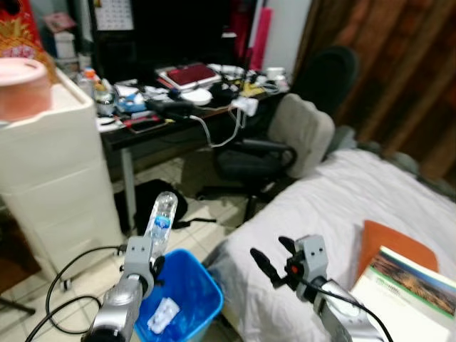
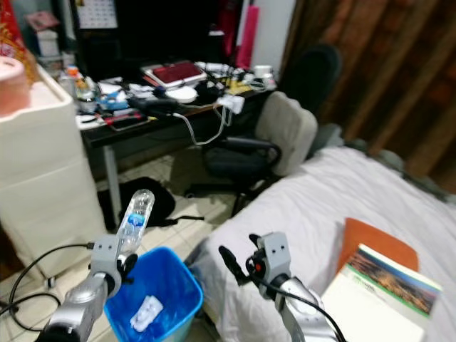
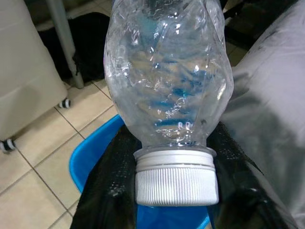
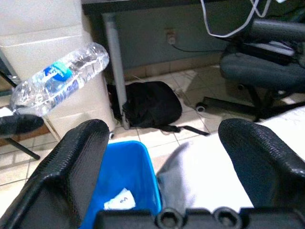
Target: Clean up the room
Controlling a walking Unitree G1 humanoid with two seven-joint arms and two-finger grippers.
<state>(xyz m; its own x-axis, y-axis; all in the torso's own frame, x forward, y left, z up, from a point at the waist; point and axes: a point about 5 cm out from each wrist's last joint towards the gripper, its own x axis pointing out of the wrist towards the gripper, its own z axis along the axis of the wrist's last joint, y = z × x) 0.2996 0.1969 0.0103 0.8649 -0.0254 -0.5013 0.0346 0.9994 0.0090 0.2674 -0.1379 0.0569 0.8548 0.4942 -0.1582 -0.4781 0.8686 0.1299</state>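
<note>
At the far left of the head views stood a white drawer cabinet [image 1: 53, 178] with a pink tub [image 1: 23, 87] on top, and black cables [image 1: 68, 274] trailed over the tiled floor at the lower left. Low in the left part of the frame, the left gripper [image 1: 148, 260] pinched a clear plastic water bottle [image 1: 161, 221] by its cap end, the bottle pointing up and tilted slightly right, its blue label [image 1: 162, 222] showing. The left wrist view showed the white ribbed cap [image 3: 175, 176] sitting between the two black fingers [image 3: 109, 191], which pressed in on either side of the neck. The bottle was held just above the near-left rim of a blue waste bin [image 1: 187, 291] on the floor, and a crumpled white scrap [image 1: 162, 314] lay inside the bin.

Behind, in the upper middle, a cluttered dark desk [image 1: 178, 114] carried a red notebook [image 1: 191, 74] and loose cords, with a black bag [image 1: 153, 203] on the floor beneath it. A grey office chair [image 1: 285, 142] stood right of the desk.

In the lower centre-right the right gripper [image 1: 274, 260] hovered over the edge of the bed [image 1: 313, 206], its fingers [image 4: 71, 162] spread wide apart and empty. At the lower right of the bed lay an orange folder [image 1: 392, 246] and a large book [image 1: 410, 292].
</note>
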